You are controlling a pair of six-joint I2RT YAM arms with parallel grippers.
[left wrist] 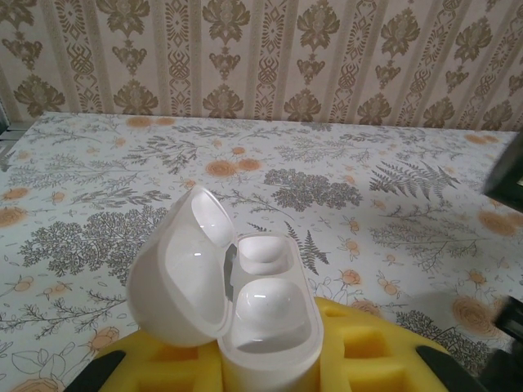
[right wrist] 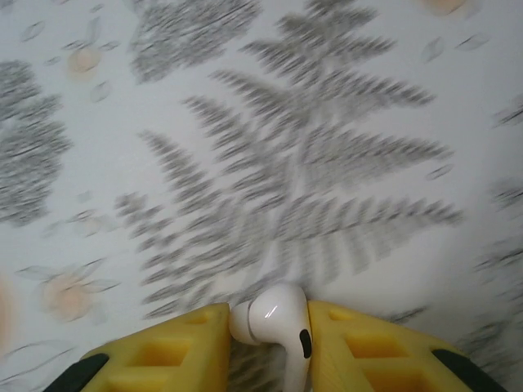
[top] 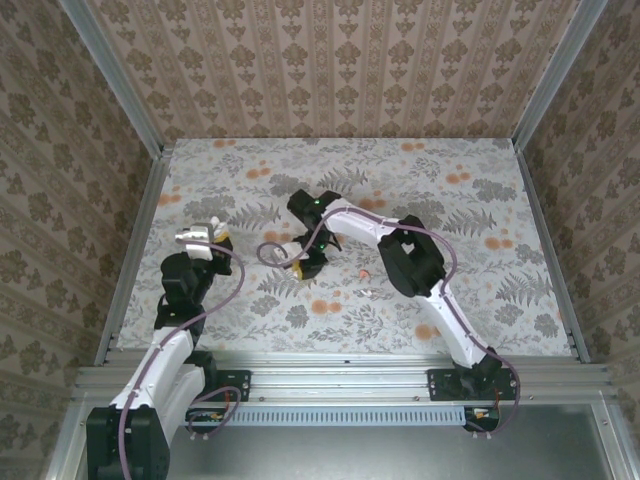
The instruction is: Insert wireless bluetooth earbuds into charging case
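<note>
I have the left end effector [left wrist: 270,359] clamped on the white charging case [left wrist: 245,294], lid open and both empty wells upturned to receive, while the right end effector [right wrist: 270,343] pinches one white earbud [right wrist: 274,314] over the bench [right wrist: 327,122], ready for transfer.

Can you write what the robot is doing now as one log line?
left gripper: holds open case | case: empty | right gripper: pinches white earbud | step: earbud not yet in case
</note>
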